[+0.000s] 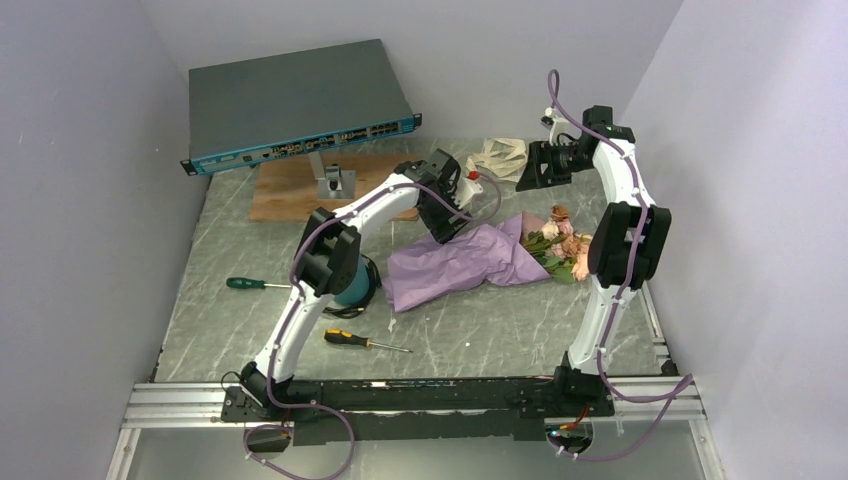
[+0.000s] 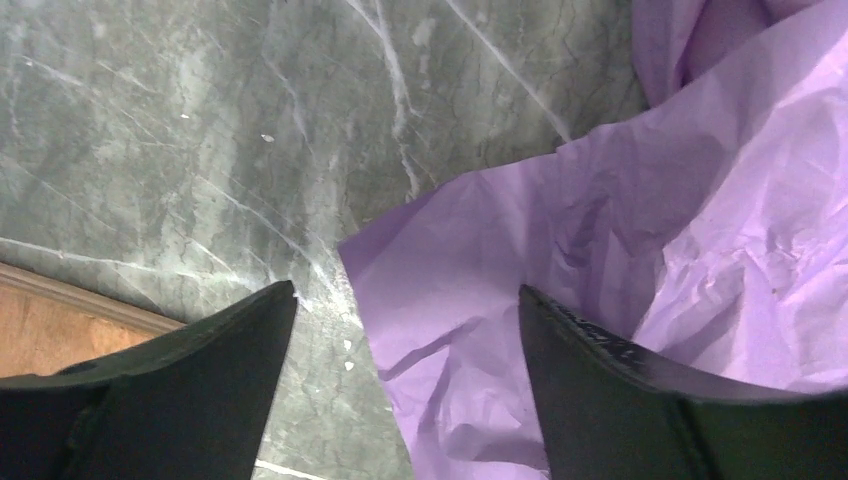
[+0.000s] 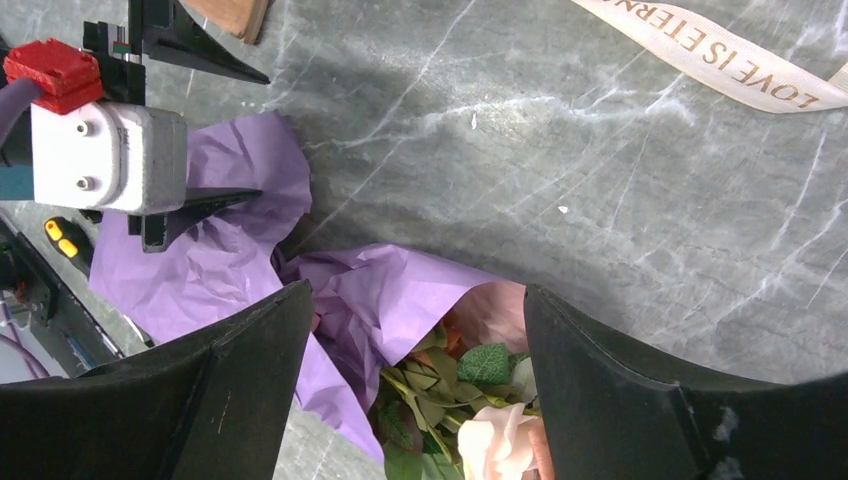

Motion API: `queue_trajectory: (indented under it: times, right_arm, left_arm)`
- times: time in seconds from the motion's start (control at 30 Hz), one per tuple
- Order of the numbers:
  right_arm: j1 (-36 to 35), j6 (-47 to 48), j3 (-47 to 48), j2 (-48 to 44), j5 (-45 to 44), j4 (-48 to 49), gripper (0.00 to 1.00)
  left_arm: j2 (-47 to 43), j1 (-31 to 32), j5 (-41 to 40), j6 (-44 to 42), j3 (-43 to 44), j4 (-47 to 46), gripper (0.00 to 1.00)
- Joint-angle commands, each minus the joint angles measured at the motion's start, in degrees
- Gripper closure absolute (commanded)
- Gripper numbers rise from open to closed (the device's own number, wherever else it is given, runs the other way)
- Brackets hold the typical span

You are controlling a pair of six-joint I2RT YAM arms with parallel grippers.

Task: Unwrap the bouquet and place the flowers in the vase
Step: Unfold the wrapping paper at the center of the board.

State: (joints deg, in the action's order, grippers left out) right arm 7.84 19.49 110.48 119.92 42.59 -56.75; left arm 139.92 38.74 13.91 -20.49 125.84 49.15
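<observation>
The bouquet lies on its side on the marble table [image 1: 450,330]. Its purple paper [image 1: 455,265] is loosened and spread toward the left, and the flowers [image 1: 560,245], pink and peach roses with green leaves, poke out on the right. My left gripper [image 1: 450,230] hangs open just over the paper's far edge. In the left wrist view the paper [image 2: 620,230] lies below the open left gripper [image 2: 405,300], ungripped. My right gripper [image 1: 530,175] is open, raised above the flowers [image 3: 480,400] and paper [image 3: 380,300]. The teal vase [image 1: 355,288] stands behind my left elbow, mostly hidden.
The cream ribbon [image 1: 500,155] lies loose at the back, also in the right wrist view [image 3: 720,55]. A green screwdriver [image 1: 255,284] and a yellow-black one [image 1: 362,341] lie front left. A network switch [image 1: 295,105] and wooden board [image 1: 295,190] sit at the back left.
</observation>
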Motion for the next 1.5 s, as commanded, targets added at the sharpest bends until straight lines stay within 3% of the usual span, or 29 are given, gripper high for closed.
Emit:
queue_trajectory:
  times: [0.0, 0.53, 0.73, 0.8, 1.0, 1.3, 1.47]
  right_arm:
    - [0.25, 0.57, 0.32, -3.05, 3.46, -0.80, 0.20]
    - [-6.38, 5.16, -7.59, -2.89, 19.55, -13.87, 0.27]
    - [-7.48, 17.23, -4.56, 1.66, 26.54, -28.76, 0.42]
    - [-7.52, 17.87, -6.83, 0.85, 27.81, -29.21, 0.48]
    - [-9.57, 21.36, -14.30, -3.85, 26.01, -29.22, 0.59]
    - [-10.39, 28.09, -21.91, -12.91, 20.99, -29.13, 0.59]
    - [-11.32, 35.01, -28.10, -18.89, 13.79, -27.83, 0.58]
  left_arm:
    - [-2.96, 0.02, 5.17, 2.14, 3.01, 0.54, 0.08]
    - [-15.49, 1.78, 12.07, 0.43, -2.46, -4.22, 0.06]
    - [-19.90, 0.39, 15.73, 3.16, -5.89, -7.54, 0.06]
    - [-21.26, -0.64, 16.80, 4.67, -6.96, -9.33, 0.07]
    - [-23.85, -2.27, 16.67, 4.60, -9.26, -12.29, 0.05]
    - [-22.74, -2.66, 15.31, 5.38, -9.82, -12.52, 0.05]
    - [-27.48, -4.31, 15.66, 13.70, -17.59, -25.26, 0.07]
